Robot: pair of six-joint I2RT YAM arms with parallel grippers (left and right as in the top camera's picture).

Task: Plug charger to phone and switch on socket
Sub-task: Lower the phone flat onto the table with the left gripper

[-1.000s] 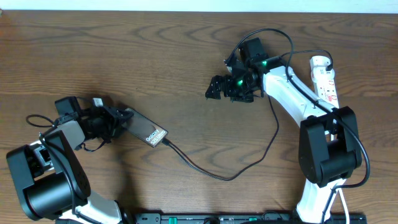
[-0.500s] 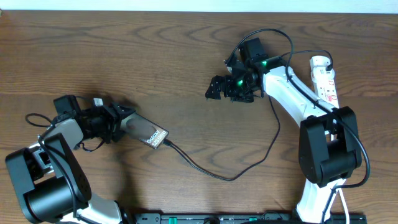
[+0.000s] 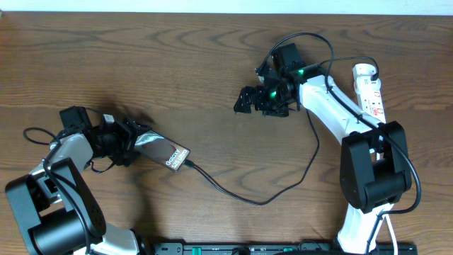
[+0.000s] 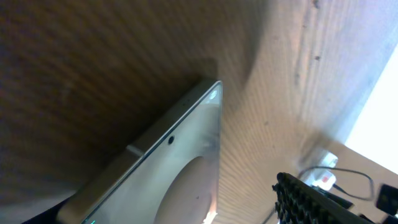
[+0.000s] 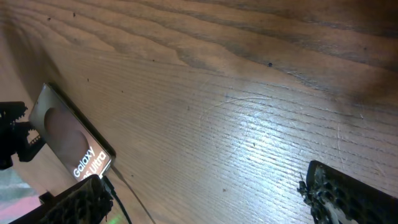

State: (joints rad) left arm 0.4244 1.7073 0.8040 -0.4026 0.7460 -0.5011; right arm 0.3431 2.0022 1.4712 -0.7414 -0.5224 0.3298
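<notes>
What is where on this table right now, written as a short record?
phone: dark slab, one end beside the opening left tool
charger: black cable, tip at phone's free end; seating unclear
socket: white strip, far right of table
right tool: open, above the table, holding nothing
</notes>
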